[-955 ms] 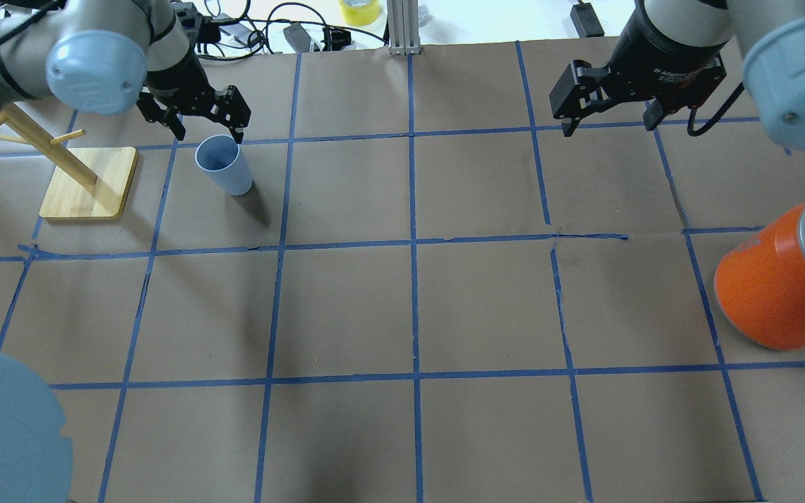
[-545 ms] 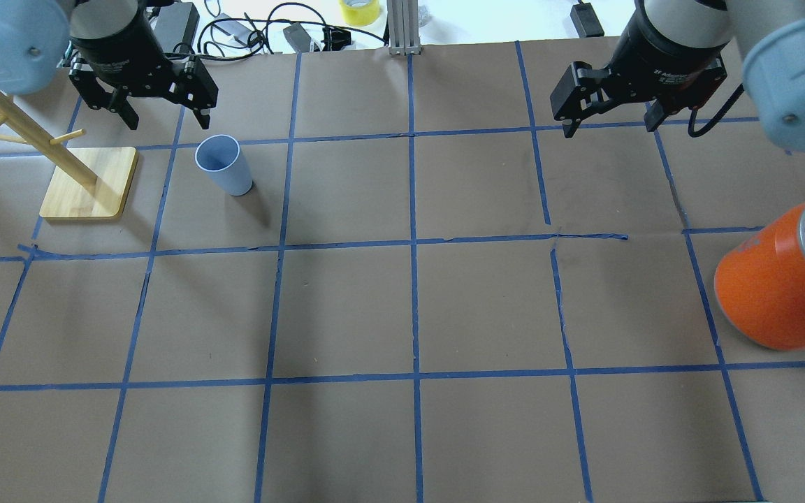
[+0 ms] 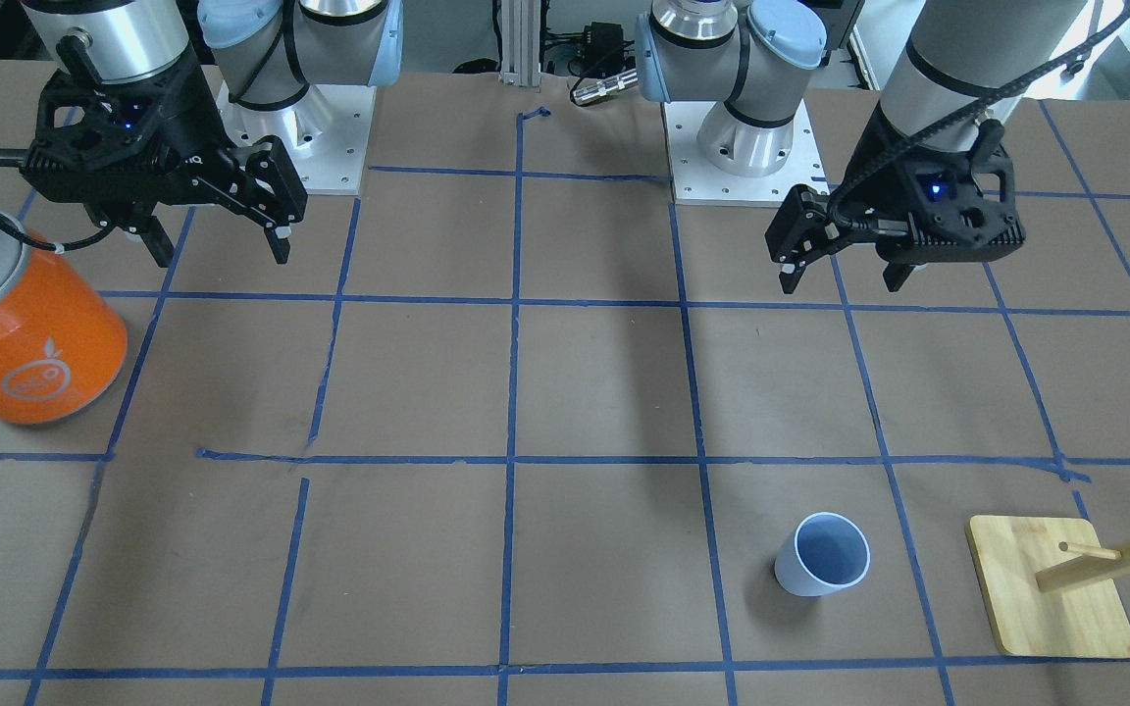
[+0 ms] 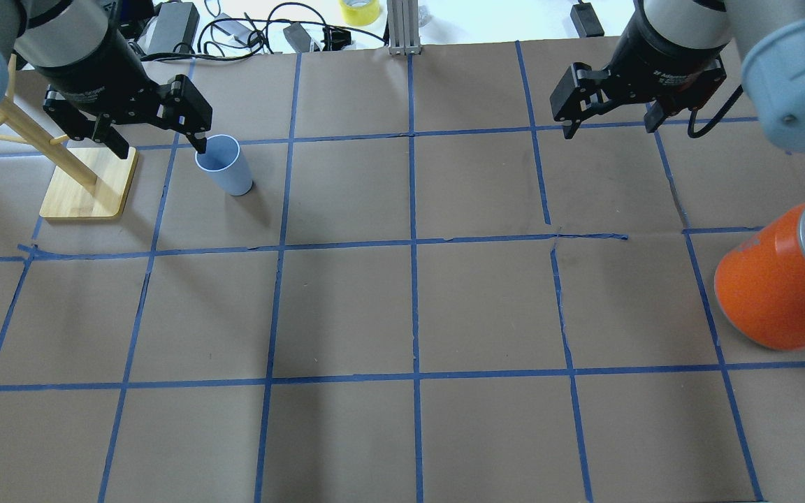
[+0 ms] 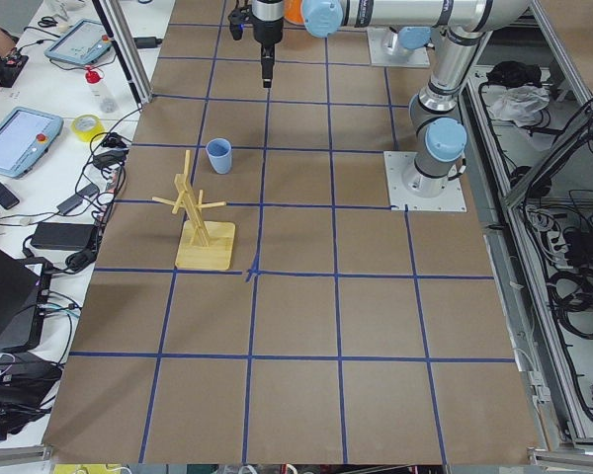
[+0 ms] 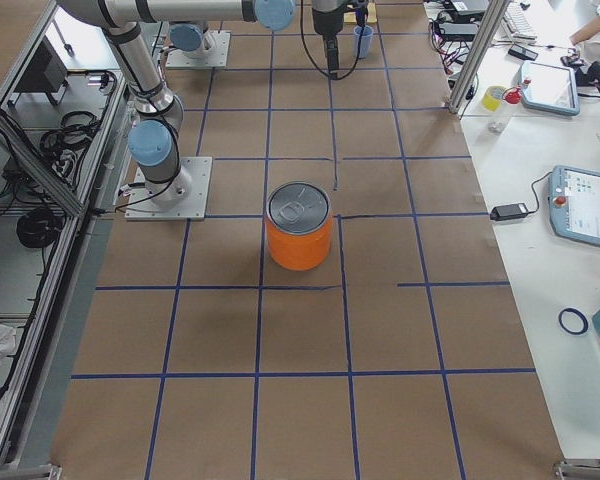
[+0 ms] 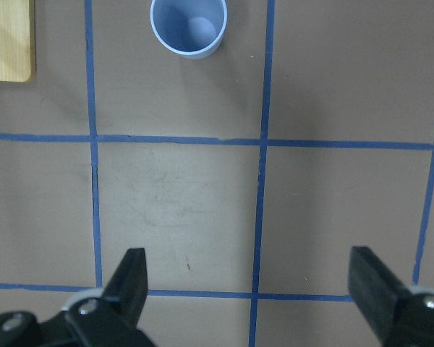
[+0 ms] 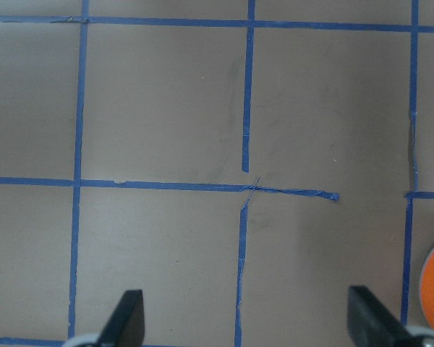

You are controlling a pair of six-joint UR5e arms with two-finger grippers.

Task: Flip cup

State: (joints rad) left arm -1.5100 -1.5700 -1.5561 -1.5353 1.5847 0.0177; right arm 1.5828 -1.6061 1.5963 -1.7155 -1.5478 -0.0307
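The pale light-blue cup point(image 4: 224, 165) stands upright on the brown table, open end up, at the far left. It also shows in the front view point(image 3: 823, 555) and at the top of the left wrist view point(image 7: 188, 27). My left gripper point(image 4: 161, 143) is open and empty. It hangs high above the table, apart from the cup on the robot's side of it point(image 3: 840, 279). My right gripper point(image 4: 609, 126) is open and empty, high over the far right of the table point(image 3: 222, 250).
A wooden peg stand point(image 4: 88, 183) sits just left of the cup. A big orange can point(image 4: 780, 286) with a silver lid stands at the right edge. Blue tape lines grid the table. Cables and a tape roll point(image 4: 359, 10) lie past the far edge.
My left gripper has moved away from the cup's rim, leftward and upward, still open. The cup has stayed upright in place. The right arm has not moved.
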